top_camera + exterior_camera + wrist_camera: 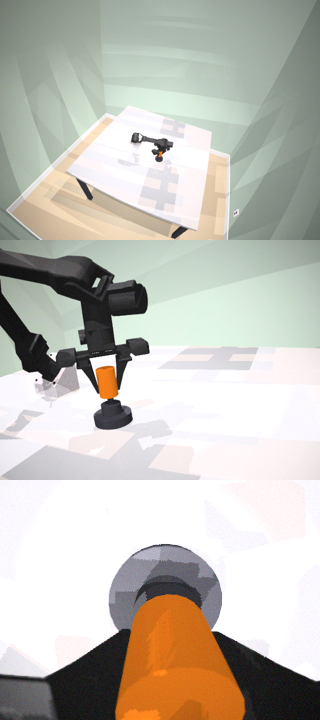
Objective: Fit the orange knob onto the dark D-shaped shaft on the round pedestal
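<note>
Judging progress from the present state, we place the task at the alignment stage: the grasp is made, while seating and release remain. Our tool [108, 391] is closed on the knob [160, 154] [107, 382] [172, 645], with one finger on either side. The knob is above the pedestal [158, 159] [113, 418] [125, 575], leaning slightly in the exterior view. A short length of the shaft [110, 399] shows between the knob's lower end and the pedestal's raised collar, so the knob is not fully down. We cannot tell whether the shaft tip has entered the hole, and neither flat side is visible. In our judgement, the next operation is to turn the knob under light downward pressure until the flats match. What then remains is to press it onto the pedestal and open the tool.
</note>
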